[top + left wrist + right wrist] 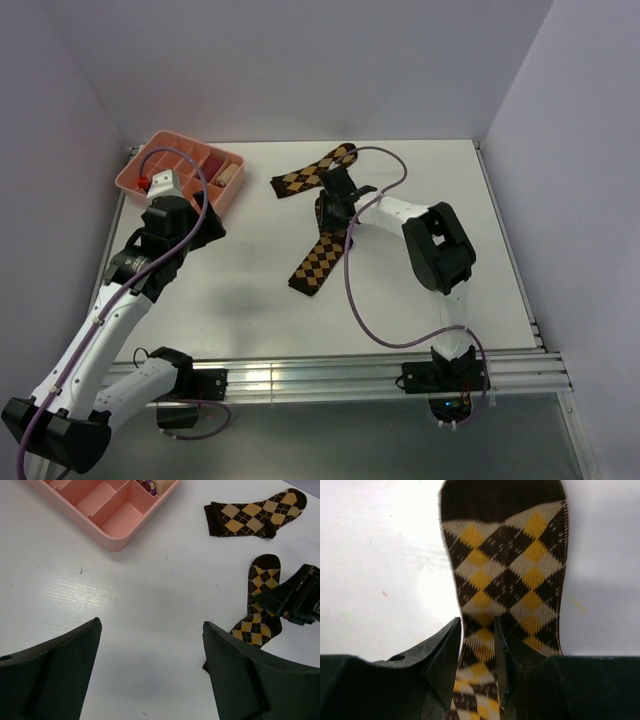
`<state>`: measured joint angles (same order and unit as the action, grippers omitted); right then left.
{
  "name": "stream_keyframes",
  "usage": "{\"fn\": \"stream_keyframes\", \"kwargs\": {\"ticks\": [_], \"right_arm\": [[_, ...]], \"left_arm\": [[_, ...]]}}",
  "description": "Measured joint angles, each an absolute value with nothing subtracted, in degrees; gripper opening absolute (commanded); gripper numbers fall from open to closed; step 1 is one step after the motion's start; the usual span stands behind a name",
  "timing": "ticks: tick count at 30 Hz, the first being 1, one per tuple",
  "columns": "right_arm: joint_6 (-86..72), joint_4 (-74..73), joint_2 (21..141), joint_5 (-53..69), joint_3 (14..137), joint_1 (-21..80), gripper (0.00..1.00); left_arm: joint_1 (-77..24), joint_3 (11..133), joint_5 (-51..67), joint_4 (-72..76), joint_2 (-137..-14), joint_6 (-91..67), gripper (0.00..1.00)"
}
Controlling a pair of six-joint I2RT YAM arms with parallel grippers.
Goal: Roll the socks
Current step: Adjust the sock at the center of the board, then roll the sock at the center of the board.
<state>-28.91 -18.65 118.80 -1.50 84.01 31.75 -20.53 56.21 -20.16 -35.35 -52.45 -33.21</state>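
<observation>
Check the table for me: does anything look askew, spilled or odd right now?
Nothing is spilled or damaged. The far sock lies flat, apart from the near sock and at a different angle, so the pair is not lined up. The near sock lies flat where the right end effector is over it partway along.

White table (480, 200) – pale lilac walls (300, 60) on three sides, aluminium rail (330, 375) along near edge.

Open table (250, 275) lies between pink tray (117, 539) and far sock (315, 172); the right arm (435, 245) overhangs the near sock (316, 266).
</observation>
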Motion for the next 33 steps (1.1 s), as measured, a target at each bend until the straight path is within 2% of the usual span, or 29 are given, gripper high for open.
{"fn": "stream_keyframes", "kwargs": {"ticks": [9,13,20,33], "right_arm": [[-27.8,-19.5,102.4,-1.9,75.2,33.9,0.39],[-22.8,-19.4,97.6,-2.9,70.3,37.0,0.42],[-14.9,-19.7,96.4,-4.9,59.7,51.0,0.56],[-7.6,-18.7,96.3,-8.9,58.1,59.0,0.58]], "left_arm": [[-20.5,54.3,-15.6,-29.8,-56.6,-33.5,0.88],[-20.5,52.3,-13.8,-27.1,-57.8,-33.3,0.88],[-20.3,49.1,-13.3,-22.4,-58.8,-31.7,0.88],[-17.3,43.3,-12.9,-18.9,-60.0,-28.4,0.88]]}}
